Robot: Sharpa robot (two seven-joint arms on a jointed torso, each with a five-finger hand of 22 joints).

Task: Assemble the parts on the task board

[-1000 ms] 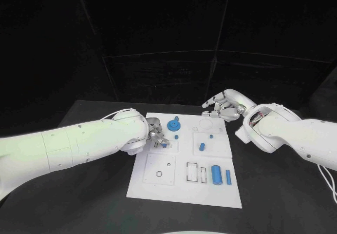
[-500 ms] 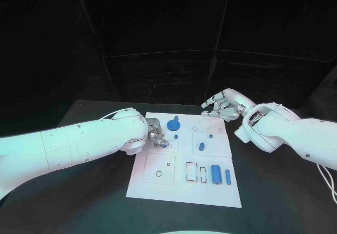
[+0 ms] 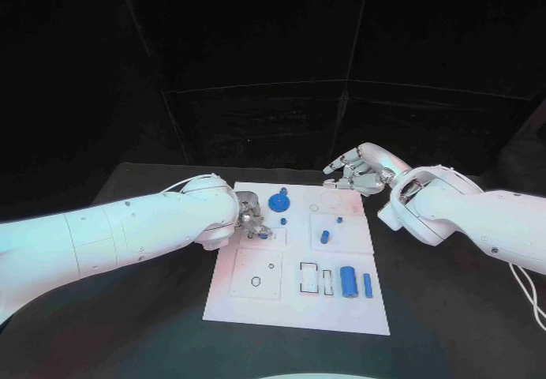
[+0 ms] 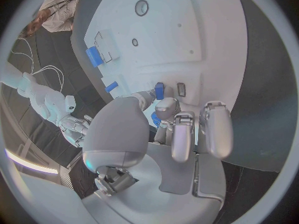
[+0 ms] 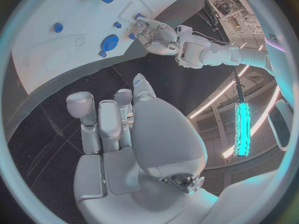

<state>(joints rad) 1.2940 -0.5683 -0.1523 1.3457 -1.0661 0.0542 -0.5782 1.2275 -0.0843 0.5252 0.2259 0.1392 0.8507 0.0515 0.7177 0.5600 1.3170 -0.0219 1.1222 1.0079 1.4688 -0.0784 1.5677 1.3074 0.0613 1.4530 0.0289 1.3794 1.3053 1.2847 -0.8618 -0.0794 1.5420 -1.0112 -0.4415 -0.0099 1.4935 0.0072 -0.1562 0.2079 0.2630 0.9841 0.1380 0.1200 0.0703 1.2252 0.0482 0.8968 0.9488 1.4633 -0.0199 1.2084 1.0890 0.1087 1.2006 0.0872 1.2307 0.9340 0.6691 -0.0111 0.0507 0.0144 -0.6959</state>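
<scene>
Where the black table (image 3: 136,316) comes nearest the robot, the white task board (image 3: 298,304) begins, its near strip bare. Just beyond that strip lie two blue cylinders side by side, a thick one (image 3: 348,281) and a thin one (image 3: 368,285), next to two narrow rectangular slots (image 3: 309,277); a small oval hole (image 3: 256,281) sits toward the board's left side.

Farther up, near the board's middle, a short blue peg (image 3: 326,236) lies alone with a tiny blue stud (image 3: 338,220) just beyond it. At the board's left edge the left hand (image 3: 252,220) reaches in over the plate; its forearm covers the table beside the board and hides part of that edge. In the left wrist view the fingers curl down toward the board, and a small blue part (image 4: 155,119) shows between the thumb and the fingertips, so this hand pinches that piece. The pinched blue block is at the fingertips, beside a small dark slot (image 4: 181,89).

Beyond the left hand a blue gear (image 3: 280,204) sits on the board, with a shallow round recess (image 3: 331,201) to its right.

Farthest off, past the board's far right corner, the right hand (image 3: 355,175) hangs above the table, fingers loosely apart and holding nothing, apart from every part.
</scene>
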